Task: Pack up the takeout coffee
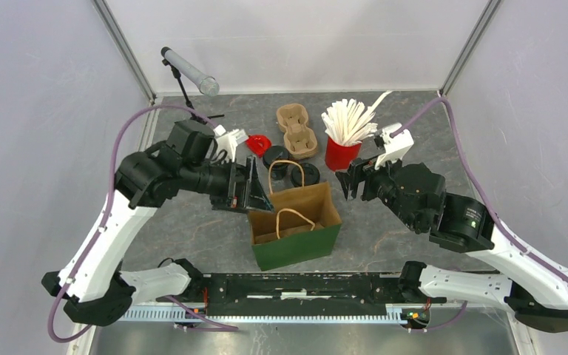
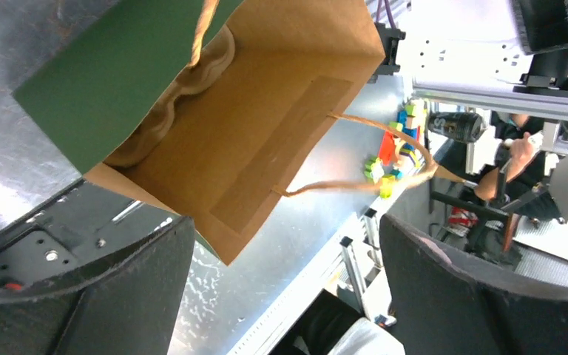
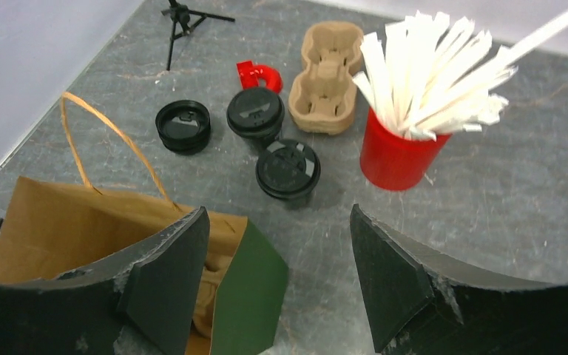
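A green paper bag [image 1: 296, 248] with a brown inside and twine handles stands open at the table's middle. A brown pulp cup carrier [image 2: 200, 74] lies inside it and also shows in the right wrist view [image 3: 200, 296]. Two coffee cups with black lids [image 3: 288, 168] and a loose black lid are behind the bag [image 1: 275, 157]. My left gripper [image 1: 259, 188] is open and empty at the bag's upper left edge, and the left wrist view [image 2: 285, 296] looks into the bag. My right gripper [image 1: 347, 181] is open and empty to the right of the bag's top, above bare table [image 3: 277, 288].
A second pulp carrier [image 1: 296, 131] lies at the back. A red cup [image 1: 342, 153] full of white stirrers stands at the back right. A small red object [image 1: 259, 144] lies left of the cups. A tripod with a grey tube [image 1: 188, 70] stands at the back left.
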Motion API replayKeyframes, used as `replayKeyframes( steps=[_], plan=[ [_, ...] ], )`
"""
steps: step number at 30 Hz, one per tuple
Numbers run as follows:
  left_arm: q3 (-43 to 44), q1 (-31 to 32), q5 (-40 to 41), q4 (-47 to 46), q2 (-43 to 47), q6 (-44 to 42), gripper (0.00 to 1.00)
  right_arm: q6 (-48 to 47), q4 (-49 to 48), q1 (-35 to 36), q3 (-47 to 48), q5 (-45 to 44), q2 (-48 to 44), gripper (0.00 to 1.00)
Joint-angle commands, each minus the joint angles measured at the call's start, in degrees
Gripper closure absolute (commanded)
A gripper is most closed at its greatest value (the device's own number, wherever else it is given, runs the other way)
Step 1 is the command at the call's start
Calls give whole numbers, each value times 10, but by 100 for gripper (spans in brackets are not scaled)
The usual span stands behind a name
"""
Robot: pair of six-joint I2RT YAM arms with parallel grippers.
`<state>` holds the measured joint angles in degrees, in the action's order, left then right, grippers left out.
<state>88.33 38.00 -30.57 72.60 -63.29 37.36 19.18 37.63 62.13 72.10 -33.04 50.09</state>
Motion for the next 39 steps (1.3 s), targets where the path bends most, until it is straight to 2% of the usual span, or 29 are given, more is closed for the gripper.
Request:
replayKeyframes(
  steps=[1,6,9,12,15,18,25,31,39],
  plan=[
    [136,1,96,107,-59,-113,0,82,48,1,-3,-18,-18,24],
    [305,1,186,159,-179,-236,0,110,88,1,-3,-13,-23,24],
    [343,2,146,84,-209,-266,5,122,91,1,-4,1,-33,24],
    [410,6,140,33,-257,-286,11,133,106,1,6,27,-32,24],
    [418,30,128,14,-294,-339,16,134,128,1,10,41,-35,25],
    [422,80,124,17,-329,-411,16,130,134,1,6,29,-52,25],
    [433,164,126,12,-385,-476,17,176,167,1,-7,-34,-114,25],
    [410,180,139,37,-410,-488,20,187,175,1,-24,-45,-153,25],
    [368,181,152,39,-420,-489,36,209,179,1,-37,-61,-179,25]
  ],
)
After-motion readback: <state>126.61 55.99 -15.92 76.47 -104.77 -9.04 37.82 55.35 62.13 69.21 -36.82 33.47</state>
